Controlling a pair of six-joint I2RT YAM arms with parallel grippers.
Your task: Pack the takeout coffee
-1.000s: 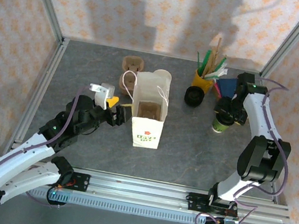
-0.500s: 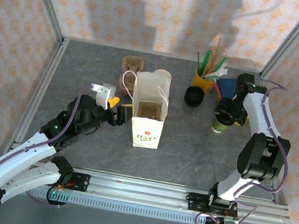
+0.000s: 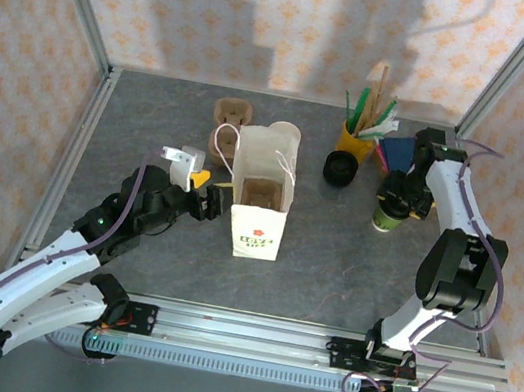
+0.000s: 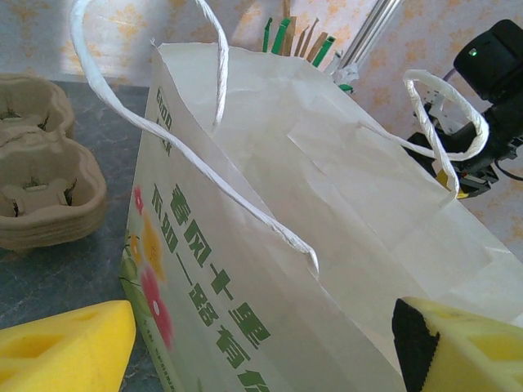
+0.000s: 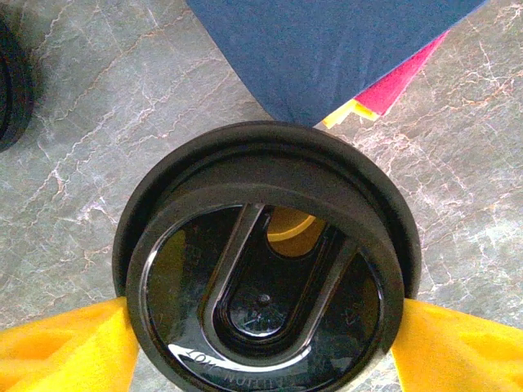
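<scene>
right gripper point(image 5: 263, 347) is being closed around the coffee point(image 3: 387, 218), grip not yet certain; left gripper point(image 4: 261, 347) is being kept open beside the bag point(image 4: 327, 196).

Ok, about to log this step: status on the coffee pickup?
Left gripper open, beside the bag. Right gripper straddling the coffee cup below its lid, grip unconfirmed. Bag upright, mouth open; pile of lids near cup, not touching.
</scene>
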